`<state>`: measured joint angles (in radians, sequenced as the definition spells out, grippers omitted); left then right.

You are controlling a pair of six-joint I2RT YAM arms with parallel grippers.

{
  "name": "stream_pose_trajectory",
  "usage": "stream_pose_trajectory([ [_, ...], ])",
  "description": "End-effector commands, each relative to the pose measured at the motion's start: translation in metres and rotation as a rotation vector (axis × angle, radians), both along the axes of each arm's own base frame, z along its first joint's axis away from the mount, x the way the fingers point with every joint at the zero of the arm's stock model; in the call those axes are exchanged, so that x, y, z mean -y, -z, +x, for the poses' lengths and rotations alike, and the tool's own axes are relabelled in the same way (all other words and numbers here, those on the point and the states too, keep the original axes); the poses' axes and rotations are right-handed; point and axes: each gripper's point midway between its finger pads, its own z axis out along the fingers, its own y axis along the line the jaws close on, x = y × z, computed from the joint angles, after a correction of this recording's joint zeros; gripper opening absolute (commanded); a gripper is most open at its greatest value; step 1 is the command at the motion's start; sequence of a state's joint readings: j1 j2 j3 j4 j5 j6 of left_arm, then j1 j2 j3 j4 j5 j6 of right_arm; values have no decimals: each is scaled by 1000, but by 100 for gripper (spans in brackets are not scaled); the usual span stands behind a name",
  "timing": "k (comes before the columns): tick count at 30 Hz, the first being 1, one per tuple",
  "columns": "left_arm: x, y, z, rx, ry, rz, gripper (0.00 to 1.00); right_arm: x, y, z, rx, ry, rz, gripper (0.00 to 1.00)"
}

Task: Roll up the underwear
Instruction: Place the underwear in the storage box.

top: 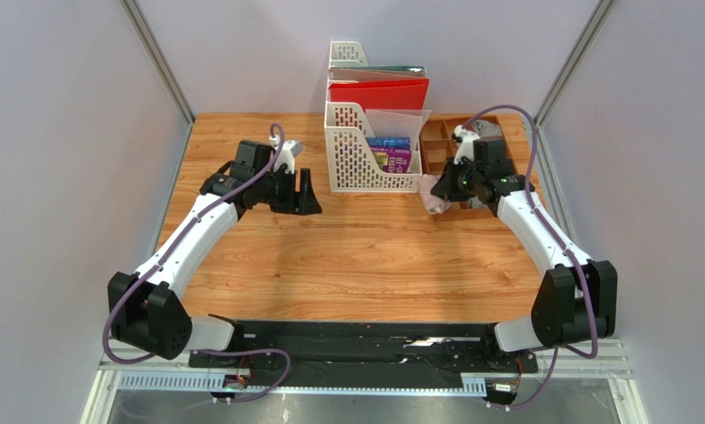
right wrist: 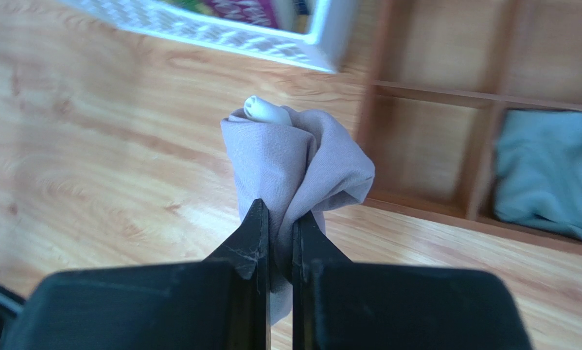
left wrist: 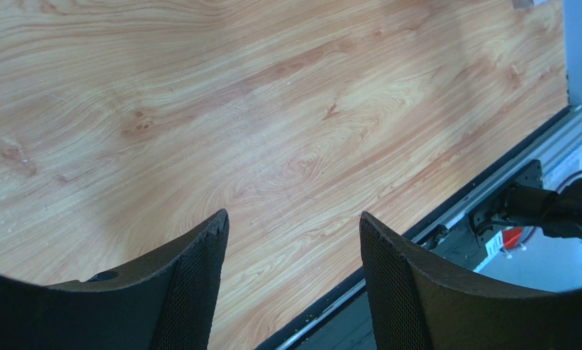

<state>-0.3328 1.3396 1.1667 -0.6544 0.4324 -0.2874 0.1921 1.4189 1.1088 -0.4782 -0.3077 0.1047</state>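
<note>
We are pinching the pinkish-beige underwear (right wrist: 301,164) between our right fingers (right wrist: 261,237), which are pressing together with only the cloth between them. The garment is bunching into a compact bundle beyond the tips, with its cream edge band (right wrist: 266,111) poking out at the far end. It is hanging over the surface (top: 365,256) just beside the front left corner of the wooden tray (top: 431,146); whether it is touching the wood below, we cannot tell. The grey underwear (right wrist: 546,175) is lying in one of the tray's compartments, crumpled rather than flat, though we are not seeing enough of it to say how neatly it is rolled. Our left fingers (top: 307,193) are standing wide apart and gripping nothing. They are hovering over bare wood to the left of the white rack (top: 351,163), well apart from both garments.

We are judging the task to be well along: one garment appears to be stowed already, and the second is looking gathered up and ready to go in. What is remaining, as we are reading it, is setting the pinkish bundle into a compartment near the grey one and letting go without it springing open. The compartments nearest our right fingers are showing nothing inside.
</note>
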Motion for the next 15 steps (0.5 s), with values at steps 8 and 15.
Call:
stream_pose_trajectory([
  [8,-2,-28,-10,140,46,-102,71,60,8,44,-4,178,-31,0],
  [15,-6,-30,-9,160,32,-93,71,63,41,57,-53,177,-46,0],
])
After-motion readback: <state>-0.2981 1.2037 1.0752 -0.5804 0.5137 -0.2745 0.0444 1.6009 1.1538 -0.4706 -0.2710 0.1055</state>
